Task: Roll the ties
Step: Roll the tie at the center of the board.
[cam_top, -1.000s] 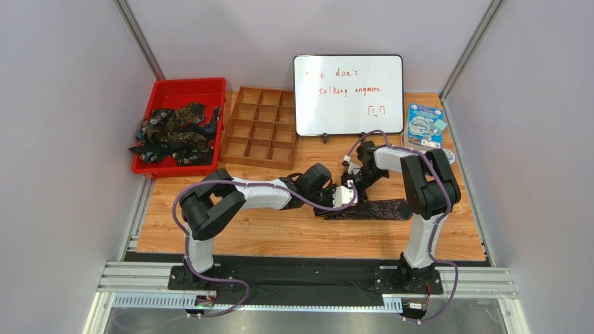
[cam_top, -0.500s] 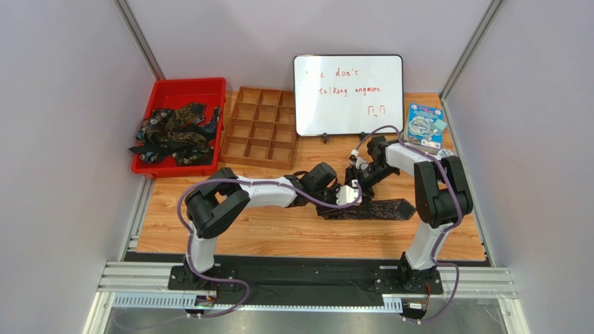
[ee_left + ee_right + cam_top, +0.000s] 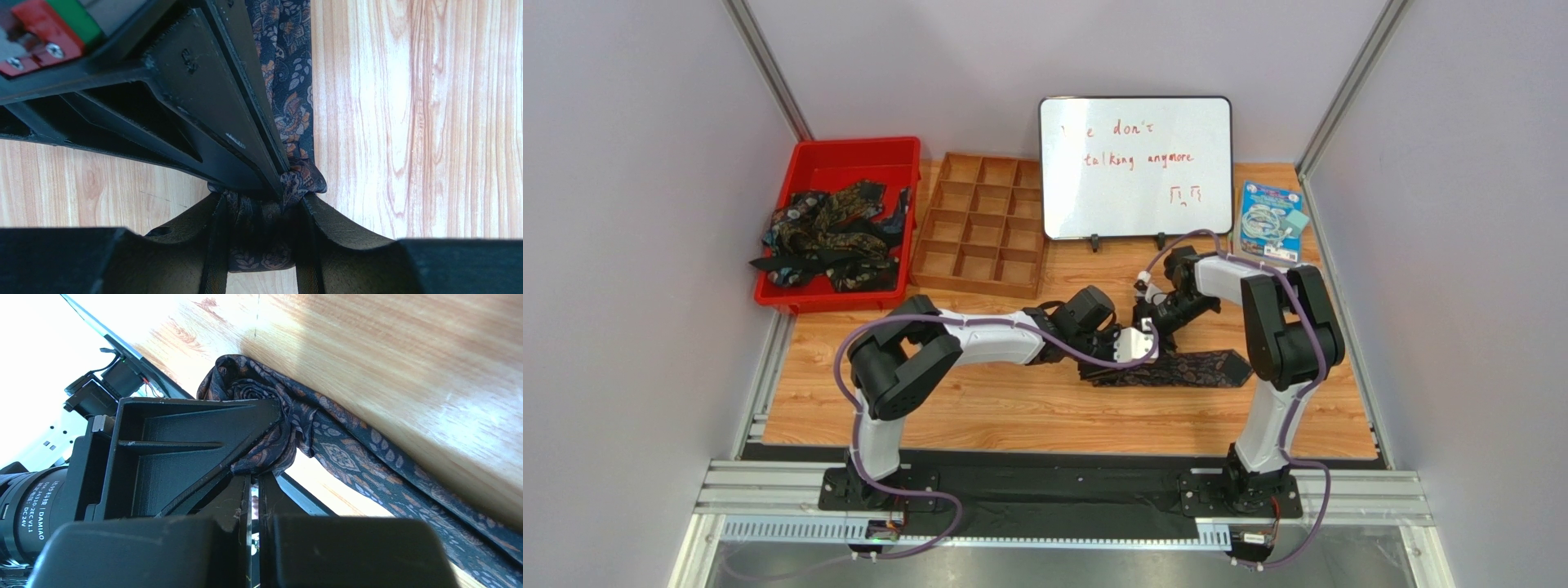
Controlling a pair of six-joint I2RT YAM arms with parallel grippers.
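Observation:
One dark paisley tie [image 3: 1192,368] lies across the middle of the table, its left end wound into a small roll [image 3: 245,386]. My left gripper [image 3: 1133,348] is shut on that roll [image 3: 264,236], which fills the gap between its fingers [image 3: 344,239]. My right gripper [image 3: 1151,321] comes in from behind and meets the roll from the other side. Its jaws are shut, pinching a fold of the tie [image 3: 273,450] at their tips [image 3: 255,478]. The free length of the tie [image 3: 285,67] runs away flat over the wood. More ties [image 3: 830,233] sit heaped in the red bin.
The red bin [image 3: 854,153] stands at the back left, with a wooden compartment tray [image 3: 979,227] beside it. A whiteboard [image 3: 1136,165] is propped at the back centre, and a blue packet [image 3: 1271,221] lies to its right.
The right arm's elbow swung out to the right and came partly back, and its gripper shifted slightly by the roll. The left arm and the roll stayed put.

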